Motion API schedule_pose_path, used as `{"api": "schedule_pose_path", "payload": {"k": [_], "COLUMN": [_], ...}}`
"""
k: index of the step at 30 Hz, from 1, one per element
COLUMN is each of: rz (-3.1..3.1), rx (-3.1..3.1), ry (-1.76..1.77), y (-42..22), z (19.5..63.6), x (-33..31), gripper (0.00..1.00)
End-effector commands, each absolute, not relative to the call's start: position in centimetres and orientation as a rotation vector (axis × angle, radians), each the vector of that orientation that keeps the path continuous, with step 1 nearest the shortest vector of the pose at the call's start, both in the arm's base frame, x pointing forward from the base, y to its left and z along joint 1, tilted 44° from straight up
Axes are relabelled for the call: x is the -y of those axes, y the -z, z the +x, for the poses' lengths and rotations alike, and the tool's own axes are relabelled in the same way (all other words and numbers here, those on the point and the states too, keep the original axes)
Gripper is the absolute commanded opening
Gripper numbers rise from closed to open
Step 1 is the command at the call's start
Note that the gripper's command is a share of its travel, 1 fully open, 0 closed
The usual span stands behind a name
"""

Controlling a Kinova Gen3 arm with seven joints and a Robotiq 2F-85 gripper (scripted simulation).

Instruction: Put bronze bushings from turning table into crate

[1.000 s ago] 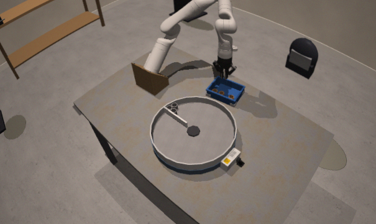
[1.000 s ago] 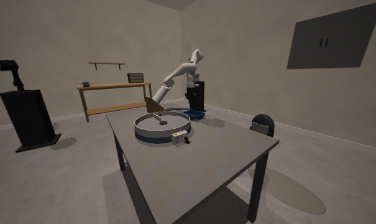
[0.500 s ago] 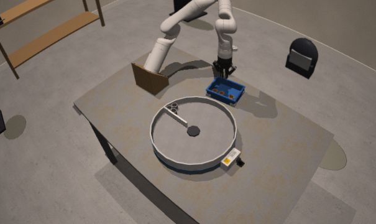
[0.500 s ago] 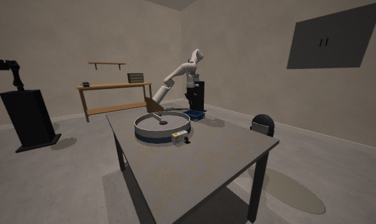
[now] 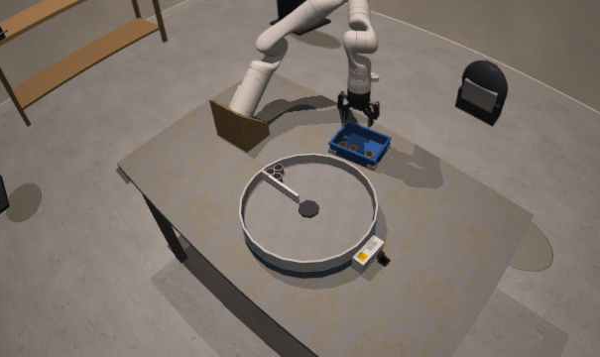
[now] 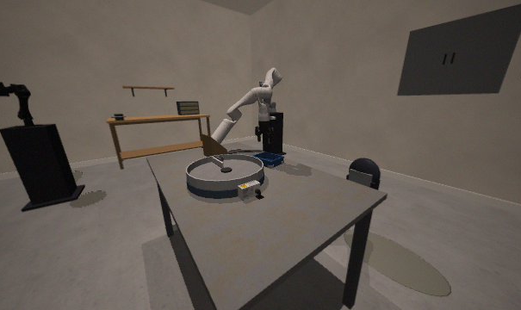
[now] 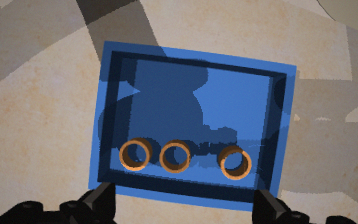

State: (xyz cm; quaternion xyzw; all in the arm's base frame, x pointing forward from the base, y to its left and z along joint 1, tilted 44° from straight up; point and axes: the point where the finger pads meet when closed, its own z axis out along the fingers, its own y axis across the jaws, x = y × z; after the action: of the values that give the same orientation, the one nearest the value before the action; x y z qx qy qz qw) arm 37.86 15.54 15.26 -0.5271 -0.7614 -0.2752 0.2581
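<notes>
1. Place: reads as a robotics lab or workshop; which of the two, cannot tell.
2. White jointed arm [image 5: 252, 89] [image 6: 223, 130] mounted at a worn grey table [image 5: 428, 238] [image 6: 260, 228].
3. On the tabletop: round turning table [image 5: 309, 238] [image 6: 226, 177], a small white box with yellow label [image 5: 368, 252] [image 6: 249, 189] at its side.
4. Second, black arm [image 6: 24, 103] on a black pedestal [image 6: 40, 164].
5. Wooden workbench [image 5: 88, 59] [image 6: 161, 118] with lower shelf, near a plain wall [image 6: 178, 47].
6. Floor [image 5: 96, 134] [image 6: 96, 232]: bare, grey, concrete-like.
7. Grey wall panel [image 6: 462, 56], two dark handles.
</notes>
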Motion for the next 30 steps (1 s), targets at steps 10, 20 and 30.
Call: {"api": "schedule_pose_path", "payload": {"k": [10, 20, 30], "rz": [-1.431, -1.389, -1.217], "rx": [2.065, 2.102, 2.245], "ry": [0.748, 0.765, 0.833], "y": [-15.3, -15.4, -15.81], "z": [37.91, 37.9, 37.86], "x": [-15.49, -15.45, -15.28], "gripper": [1.0, 1.0, 1.0]}}
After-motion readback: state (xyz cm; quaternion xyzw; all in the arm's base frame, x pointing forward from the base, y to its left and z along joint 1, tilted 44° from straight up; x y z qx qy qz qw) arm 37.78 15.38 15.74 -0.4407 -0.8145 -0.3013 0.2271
